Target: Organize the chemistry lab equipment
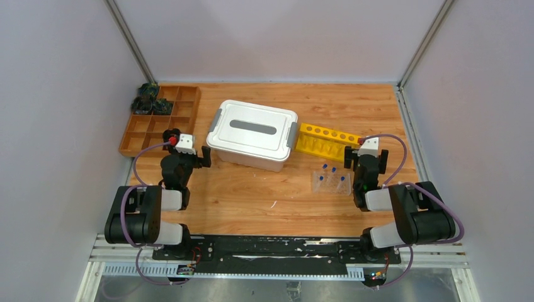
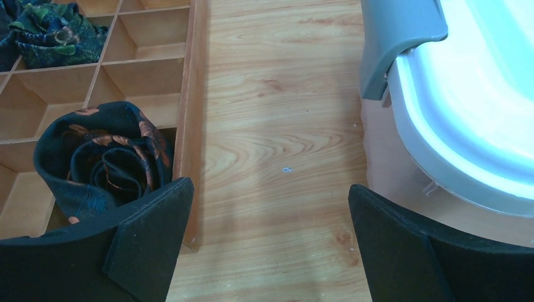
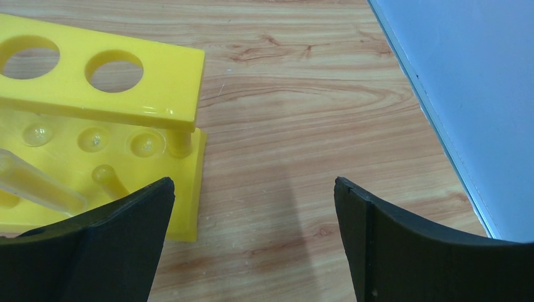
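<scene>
A yellow holed rack (image 1: pixel 327 139) lies on the table right of the white box; its end shows in the right wrist view (image 3: pixel 107 75) with a clear glass tube (image 3: pixel 38 182) lying in it. A clear vial tray (image 1: pixel 332 183) with several blue-capped vials (image 1: pixel 334 170) sits in front of the rack. My right gripper (image 1: pixel 365 157) (image 3: pixel 253 189) is open and empty, just right of the rack's end. My left gripper (image 1: pixel 189 154) (image 2: pixel 271 195) is open and empty over bare wood between the wooden tray and the box. Funnel, beaker and triangle are out of view.
A white lidded box with grey latches (image 1: pixel 253 133) (image 2: pixel 466 113) stands mid-table. A brown wooden compartment tray (image 1: pixel 160 119) (image 2: pixel 126 69) with dark rolled cloth pieces (image 2: pixel 104 163) is at the back left. A blue-grey wall (image 3: pixel 466 94) runs along the right edge.
</scene>
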`<state>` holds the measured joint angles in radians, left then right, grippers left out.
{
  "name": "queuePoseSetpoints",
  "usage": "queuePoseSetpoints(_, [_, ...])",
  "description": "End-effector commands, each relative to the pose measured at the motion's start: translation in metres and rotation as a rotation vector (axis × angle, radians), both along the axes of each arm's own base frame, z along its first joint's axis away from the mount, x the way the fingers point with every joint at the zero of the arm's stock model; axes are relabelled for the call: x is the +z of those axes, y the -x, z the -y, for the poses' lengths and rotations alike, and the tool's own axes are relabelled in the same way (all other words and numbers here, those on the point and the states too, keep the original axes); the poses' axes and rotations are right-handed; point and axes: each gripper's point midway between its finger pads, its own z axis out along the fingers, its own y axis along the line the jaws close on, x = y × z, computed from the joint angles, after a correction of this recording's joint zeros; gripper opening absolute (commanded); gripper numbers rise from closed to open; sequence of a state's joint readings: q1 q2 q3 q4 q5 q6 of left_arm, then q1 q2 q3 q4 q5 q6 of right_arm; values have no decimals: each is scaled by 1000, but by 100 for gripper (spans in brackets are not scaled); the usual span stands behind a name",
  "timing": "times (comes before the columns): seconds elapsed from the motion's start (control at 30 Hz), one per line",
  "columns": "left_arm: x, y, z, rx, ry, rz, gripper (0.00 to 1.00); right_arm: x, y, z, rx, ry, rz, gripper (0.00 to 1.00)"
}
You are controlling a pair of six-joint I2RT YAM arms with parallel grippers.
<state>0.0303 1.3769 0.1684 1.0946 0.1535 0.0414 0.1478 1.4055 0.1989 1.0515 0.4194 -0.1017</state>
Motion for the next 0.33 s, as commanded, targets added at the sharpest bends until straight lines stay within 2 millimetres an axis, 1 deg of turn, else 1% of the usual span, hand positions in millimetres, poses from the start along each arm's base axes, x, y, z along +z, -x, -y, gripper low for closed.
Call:
queuePoseSetpoints(0.0, [10,-6,-3,18,-3,30,100,5,-4,6,-24,-8,16,100])
queuePoseSetpoints(0.3, [9,-6,-4,21,-5,25,100,5,-4,6,-26,-8,16,100])
